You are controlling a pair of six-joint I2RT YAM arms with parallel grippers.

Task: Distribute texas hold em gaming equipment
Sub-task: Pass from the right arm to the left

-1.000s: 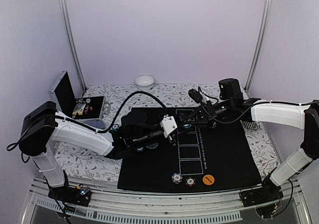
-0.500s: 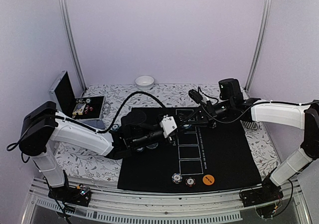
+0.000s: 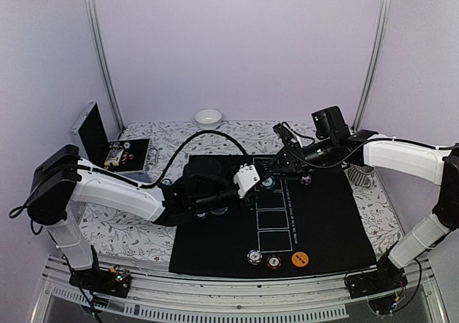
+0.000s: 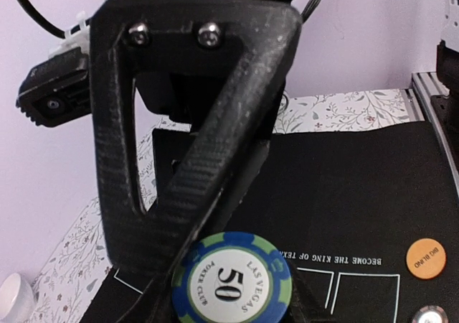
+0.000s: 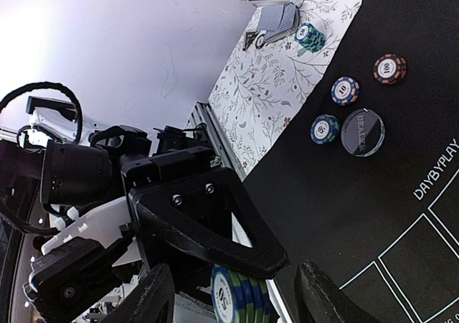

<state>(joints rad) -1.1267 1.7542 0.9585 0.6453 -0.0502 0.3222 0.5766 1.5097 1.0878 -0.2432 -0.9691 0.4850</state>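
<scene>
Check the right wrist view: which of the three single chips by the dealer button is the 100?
The red-and-black-edged chip, the one farthest from the dealer button. The two nearer ones are blue-edged chips.

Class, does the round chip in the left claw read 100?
No, the blue-and-green round poker chip is printed 50.

Tightest spot is over the far part of the black mat (image 3: 330,215), where the left pincer (image 3: 250,181), clamped on a stack of chips (image 4: 231,283), sits between the spread fingers of the right pincer (image 3: 273,169); nothing more fits there. The left arm (image 3: 129,194) lies across the mat's left part, above loose chips (image 5: 345,90) and a dark disc (image 5: 362,131). Along the near edge lie two chips (image 3: 253,257) and an orange disc (image 3: 300,259). The mat's right half offers open passage, with the right arm (image 3: 401,158) overhead at its far side
</scene>
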